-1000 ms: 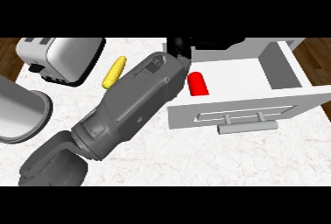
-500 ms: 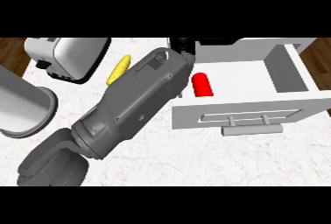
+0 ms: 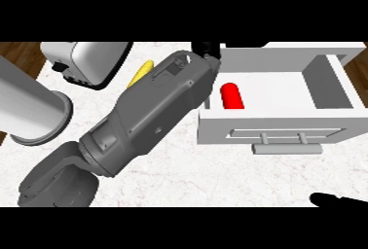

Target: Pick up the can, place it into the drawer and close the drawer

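At the far left a large grey cylinder (image 3: 28,114) lies on the marble counter (image 3: 215,180), cut off by the picture's edge, and above it sits a white toaster (image 3: 82,61), also partly cropped. Just right of the toaster a yellow thing (image 3: 141,73), perhaps an ear of corn, pokes out from behind the left forearm (image 3: 155,112), which hides most of it. That forearm runs diagonally up toward the drawer's far left corner, and the left hand (image 3: 208,48) shows only as a dark bit at the upper edge, so I cannot tell whether its fingers are straight or curled; it does not appear to hold anything. The red can (image 3: 231,96) lies inside the open drawer (image 3: 330,87), near its left wall, apart from the hand. By my reading, placing is done and the closing step is in hand. The next move calls for getting the arm clear of the drawer and then pushing on the front panel or its handle (image 3: 286,144) until it slides shut. At the lower right, only dark fingers of the right hand (image 3: 338,200) enter the view, looking straight and moving in toward the drawer.
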{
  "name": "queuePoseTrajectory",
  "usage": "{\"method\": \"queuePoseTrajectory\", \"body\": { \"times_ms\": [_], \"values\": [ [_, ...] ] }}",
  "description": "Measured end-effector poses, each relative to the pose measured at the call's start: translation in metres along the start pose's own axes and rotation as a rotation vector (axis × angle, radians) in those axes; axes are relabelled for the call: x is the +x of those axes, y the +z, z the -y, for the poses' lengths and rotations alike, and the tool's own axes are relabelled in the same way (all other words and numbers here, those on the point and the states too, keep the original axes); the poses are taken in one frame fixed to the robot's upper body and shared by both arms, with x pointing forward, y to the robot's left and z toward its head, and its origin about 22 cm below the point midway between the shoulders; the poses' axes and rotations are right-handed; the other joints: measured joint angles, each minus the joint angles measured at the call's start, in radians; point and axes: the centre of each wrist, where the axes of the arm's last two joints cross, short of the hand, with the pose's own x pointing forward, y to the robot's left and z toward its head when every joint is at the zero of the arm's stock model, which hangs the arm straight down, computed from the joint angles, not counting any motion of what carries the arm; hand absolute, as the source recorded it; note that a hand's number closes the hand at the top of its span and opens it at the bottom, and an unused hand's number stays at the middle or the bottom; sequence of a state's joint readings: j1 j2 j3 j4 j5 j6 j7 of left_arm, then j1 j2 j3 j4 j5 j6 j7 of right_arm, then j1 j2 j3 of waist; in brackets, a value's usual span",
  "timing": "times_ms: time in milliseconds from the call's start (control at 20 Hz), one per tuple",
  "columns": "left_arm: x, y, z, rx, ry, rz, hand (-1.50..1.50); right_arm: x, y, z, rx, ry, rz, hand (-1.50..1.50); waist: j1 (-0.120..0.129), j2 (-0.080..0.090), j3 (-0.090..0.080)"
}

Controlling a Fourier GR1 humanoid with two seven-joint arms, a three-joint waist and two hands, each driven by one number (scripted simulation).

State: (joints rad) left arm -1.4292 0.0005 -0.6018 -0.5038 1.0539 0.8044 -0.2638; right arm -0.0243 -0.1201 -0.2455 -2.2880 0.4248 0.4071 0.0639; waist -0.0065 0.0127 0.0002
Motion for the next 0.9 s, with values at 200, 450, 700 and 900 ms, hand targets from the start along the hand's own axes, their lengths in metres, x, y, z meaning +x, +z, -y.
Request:
{"method": "queuePoseTrajectory", "body": {
  "times_ms": [200, 450, 700, 900],
  "values": [
    [-0.001, 0.002, -0.001, -0.002, 0.0, -0.019, -1.5, -0.007, -0.025, -0.027, 0.016, 0.074, 0.008, -1.5, 0.015, -0.006, 0.0],
    [-0.002, -0.003, -0.014, 0.014, -0.009, -0.02, -1.5, -0.019, -0.058, -0.058, 0.064, 0.189, 0.018, -1.5, 0.026, -0.009, 0.0],
    [0.006, -0.007, -0.027, 0.019, -0.017, -0.021, -1.5, -0.033, -0.093, -0.089, 0.128, 0.296, 0.033, -1.5, 0.039, -0.011, 0.0],
    [0.012, -0.013, -0.042, 0.036, -0.024, -0.013, -1.5, -0.046, -0.111, -0.114, 0.195, 0.409, 0.042, -1.5, 0.041, -0.01, 0.0]
  ]
}}
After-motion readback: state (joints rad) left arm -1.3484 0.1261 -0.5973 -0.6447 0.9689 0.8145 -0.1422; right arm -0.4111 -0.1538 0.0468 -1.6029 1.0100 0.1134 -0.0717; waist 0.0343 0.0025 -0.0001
